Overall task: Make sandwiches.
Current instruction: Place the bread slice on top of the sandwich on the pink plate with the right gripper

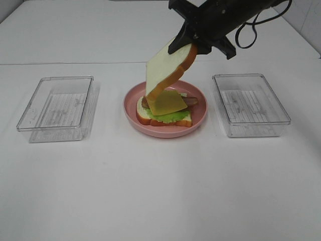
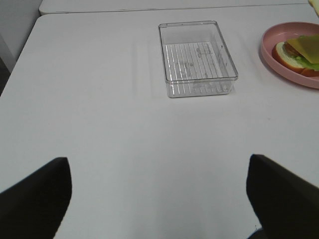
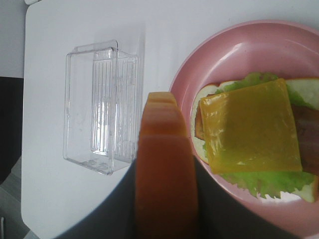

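On the round pink plate (image 1: 198, 118) lies a partial sandwich: a bread slice (image 1: 143, 115), green lettuce (image 1: 173, 117), bacon (image 1: 190, 100) and a yellow cheese slice (image 1: 167, 103) on top. My right gripper (image 1: 188, 46) is shut on a second bread slice (image 1: 163, 68), which hangs tilted above the stack, its lower edge near the cheese. In the right wrist view the bread's orange crust (image 3: 164, 169) fills the foreground beside the cheese (image 3: 249, 124). My left gripper (image 2: 159, 199) is open over bare table, out of the high view.
A clear plastic tray (image 1: 57, 107) stands left of the plate and another (image 1: 250, 104) to its right; both look empty. The left tray (image 2: 197, 57) also shows ahead of the left gripper. A black cable (image 1: 248, 30) loops off the right arm.
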`<state>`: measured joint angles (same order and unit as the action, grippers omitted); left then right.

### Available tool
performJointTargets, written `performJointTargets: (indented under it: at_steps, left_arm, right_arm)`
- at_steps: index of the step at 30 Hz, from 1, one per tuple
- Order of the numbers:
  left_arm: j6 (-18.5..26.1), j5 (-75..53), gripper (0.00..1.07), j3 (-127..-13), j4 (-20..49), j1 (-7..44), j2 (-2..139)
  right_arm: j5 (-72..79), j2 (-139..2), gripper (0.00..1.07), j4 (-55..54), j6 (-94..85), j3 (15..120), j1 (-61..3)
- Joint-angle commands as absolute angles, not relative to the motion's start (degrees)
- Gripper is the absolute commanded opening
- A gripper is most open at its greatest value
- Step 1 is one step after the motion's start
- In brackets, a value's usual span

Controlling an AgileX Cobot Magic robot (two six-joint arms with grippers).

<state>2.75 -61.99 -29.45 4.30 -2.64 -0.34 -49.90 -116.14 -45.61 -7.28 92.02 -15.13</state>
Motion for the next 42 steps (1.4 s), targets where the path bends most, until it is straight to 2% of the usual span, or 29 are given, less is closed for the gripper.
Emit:
performJointTargets:
  at_steps: [1,11,26,28,29,30,31,32,33,34,35,36,38,42]
  left_arm:
    - [2.46,-61.71,0.89,-29.45,4.64,-2.52,-1.2]
    - [2.46,-61.71,0.89,-29.45,4.64,-2.52,-1.2]
    - [2.46,-61.71,0.89,-29.45,4.64,-2.52,-1.2]
    - [2.46,-61.71,0.89,-29.45,4.64,-2.52,-1.2]
    - [2.46,-61.71,0.89,-29.45,4.64,-2.52,-1.2]
    - [2.46,-61.71,0.89,-29.45,4.64,-2.52,-1.2]
    - [2.46,-61.71,0.89,-29.45,4.64,-2.52,-1.2]
    - [2.46,-61.71,0.89,-29.45,4.64,-2.52,-1.2]
    - [2.46,-61.71,0.89,-29.45,4.64,-2.52,-1.2]
    - [2.46,-61.71,0.89,-29.45,4.64,-2.52,-1.2]
    - [2.46,-61.71,0.89,-29.45,4.64,-2.52,-1.2]
    - [2.46,-61.71,0.89,-29.45,4.64,-2.52,-1.2]
    - [2.46,-61.71,0.89,-29.45,4.64,-2.52,-1.2]
    - [2.46,-61.71,0.89,-29.45,4.64,-2.52,-1.2]
  right_arm:
    - [-48.82,-118.14,0.0,-48.64,-9.74,91.79,-15.07]
    - [-46.07,-125.65,0.0,-56.55,-13.64,93.51,-15.07]
    - [-45.09,-128.97,0.0,-55.75,-13.46,93.62,-15.07]
    - [-44.81,-128.97,0.04,-55.18,-13.52,93.62,-15.07]
    - [-44.81,-128.97,0.09,-54.95,-13.52,93.62,-15.07]
    - [-44.92,-128.97,0.24,-54.55,-13.52,93.62,-15.01]
    - [-44.92,-128.97,0.24,-54.55,-13.52,93.62,-15.01]
    - [-45.61,-128.97,0.48,-53.63,-13.52,93.62,-15.01]
    - [-45.89,-128.97,0.6,-53.06,-13.52,93.62,-15.01]
    - [-45.89,-128.97,0.6,-53.06,-13.52,93.62,-15.01]
    - [-46.35,-128.92,0.76,-52.08,-13.87,93.62,-15.01]
    - [-46.35,-128.92,0.76,-52.08,-13.87,93.62,-15.01]
    - [-46.35,-128.23,0.83,-50.08,-14.55,93.62,-15.01]
    - [-45.95,-127.31,0.83,-47.33,-14.5,93.62,-15.01]
